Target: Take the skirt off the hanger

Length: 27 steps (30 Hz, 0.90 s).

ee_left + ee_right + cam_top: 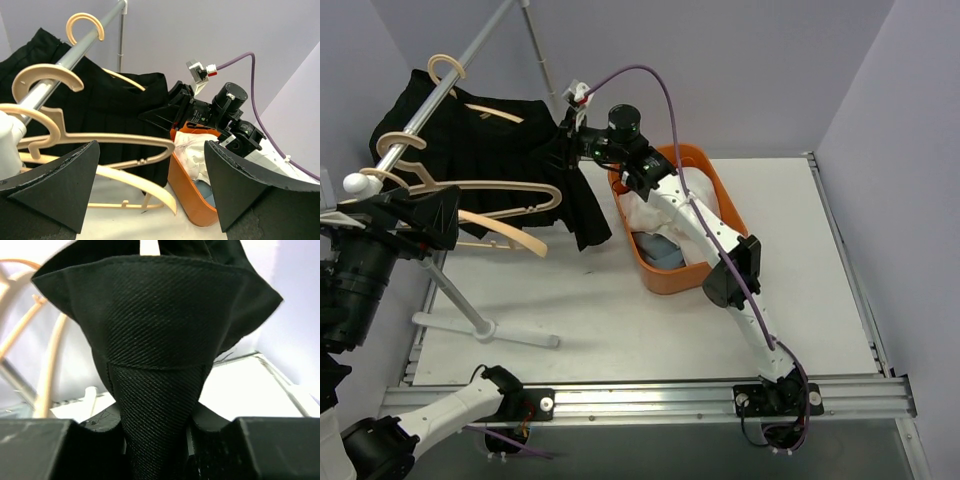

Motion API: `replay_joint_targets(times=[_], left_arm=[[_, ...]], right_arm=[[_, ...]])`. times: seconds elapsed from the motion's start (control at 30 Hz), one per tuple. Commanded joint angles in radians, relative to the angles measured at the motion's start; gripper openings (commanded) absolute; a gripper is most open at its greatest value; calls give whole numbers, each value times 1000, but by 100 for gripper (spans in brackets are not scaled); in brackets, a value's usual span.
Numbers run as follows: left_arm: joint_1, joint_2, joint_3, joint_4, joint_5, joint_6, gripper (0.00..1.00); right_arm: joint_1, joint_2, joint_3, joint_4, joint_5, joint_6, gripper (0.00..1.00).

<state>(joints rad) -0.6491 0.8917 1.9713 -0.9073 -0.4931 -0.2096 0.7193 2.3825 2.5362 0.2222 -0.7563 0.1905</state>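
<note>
White bench (620, 310) carries a garment rail (420, 115) where the black skirt (490, 150) hangs on its beige hanger (498, 112), right gripper (565, 140) jaws clamped on its side edge, presumably to pull it free, left gripper (150, 150) jaws wide open beside empty hangers (500, 232).

Beyond the wide-spread fingers (60, 185) of the left gripper (151, 147), a black skirt (112, 107) hangs on a beige hanger (125, 80), the right gripper (167, 114) at its edge.
</note>
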Motion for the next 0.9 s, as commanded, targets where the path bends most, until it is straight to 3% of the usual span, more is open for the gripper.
replay_joint_targets(times=[0.0,0.37,0.7,0.87], left_arm=[[-3,-17,32,-38,-7,-31,94],[-3,-16,55,-91,16,-74,94],[-3,-23,43,-108,27,-88,94],[-1,-40,1,-102,31,-96,94]], right_arm=[[66,-66,26,164,-40,95,0],[152,-51,81,158,118,86,0],[149,-131,-1,146,170,83,0],[170,-218,-96,102,222,-23,0]])
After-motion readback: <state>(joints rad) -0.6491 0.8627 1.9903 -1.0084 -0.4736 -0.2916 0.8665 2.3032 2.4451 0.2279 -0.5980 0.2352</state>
